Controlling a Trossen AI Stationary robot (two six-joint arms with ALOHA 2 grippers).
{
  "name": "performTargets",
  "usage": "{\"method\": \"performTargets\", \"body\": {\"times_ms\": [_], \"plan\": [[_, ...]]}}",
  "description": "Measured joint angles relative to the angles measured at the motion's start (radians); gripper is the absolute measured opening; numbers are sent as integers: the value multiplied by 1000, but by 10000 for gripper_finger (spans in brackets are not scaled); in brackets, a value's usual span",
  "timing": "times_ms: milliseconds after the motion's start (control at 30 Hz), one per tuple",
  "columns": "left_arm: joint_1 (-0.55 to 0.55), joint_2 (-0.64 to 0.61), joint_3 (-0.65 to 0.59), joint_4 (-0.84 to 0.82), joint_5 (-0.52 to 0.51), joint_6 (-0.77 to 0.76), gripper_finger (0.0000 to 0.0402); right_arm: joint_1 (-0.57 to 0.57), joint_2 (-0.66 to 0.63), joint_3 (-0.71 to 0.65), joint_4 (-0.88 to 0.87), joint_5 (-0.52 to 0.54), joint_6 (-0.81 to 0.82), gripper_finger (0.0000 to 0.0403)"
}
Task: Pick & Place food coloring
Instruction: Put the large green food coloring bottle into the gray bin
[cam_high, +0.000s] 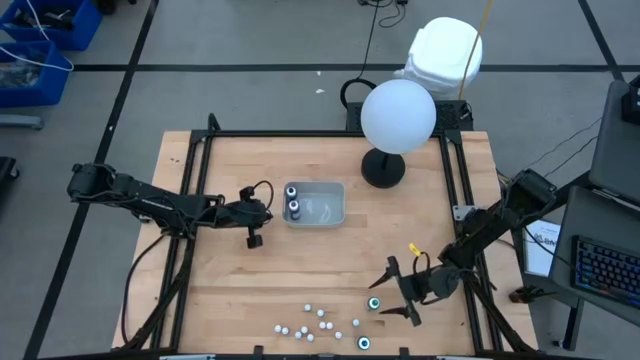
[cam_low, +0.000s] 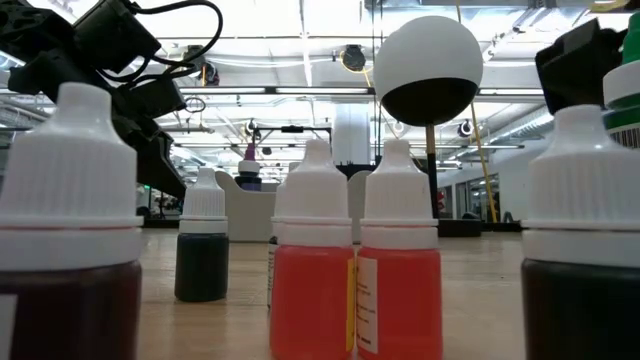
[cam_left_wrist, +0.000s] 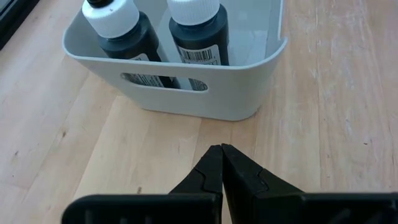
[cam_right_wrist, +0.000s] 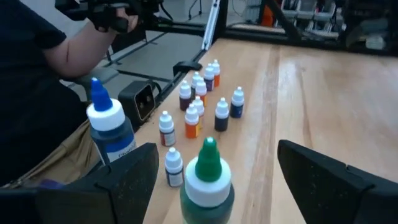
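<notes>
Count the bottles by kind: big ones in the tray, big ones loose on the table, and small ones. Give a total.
big bottles in the tray: 2
loose big bottles on the table: 2
small bottles: 11
Total: 15

Bare table (cam_high: 230, 290) between tray (cam_high: 335, 215) and bottle cluster (cam_high: 315, 322), globe (cam_high: 398, 116) behind.
</notes>
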Motion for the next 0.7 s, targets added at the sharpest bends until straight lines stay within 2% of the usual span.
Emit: {"method": "performTargets", "body": {"times_ms": [267, 433, 700], "plan": [[0, 0, 0, 0, 0, 0, 10, 0, 4, 0, 3, 0, 40, 318], [0, 0, 0, 0, 1, -1, 10, -7, 54, 0, 24, -25, 78, 318], [0, 0, 0, 0, 2, -3, 10, -12, 86, 0, 75, -27, 44, 318]]}}
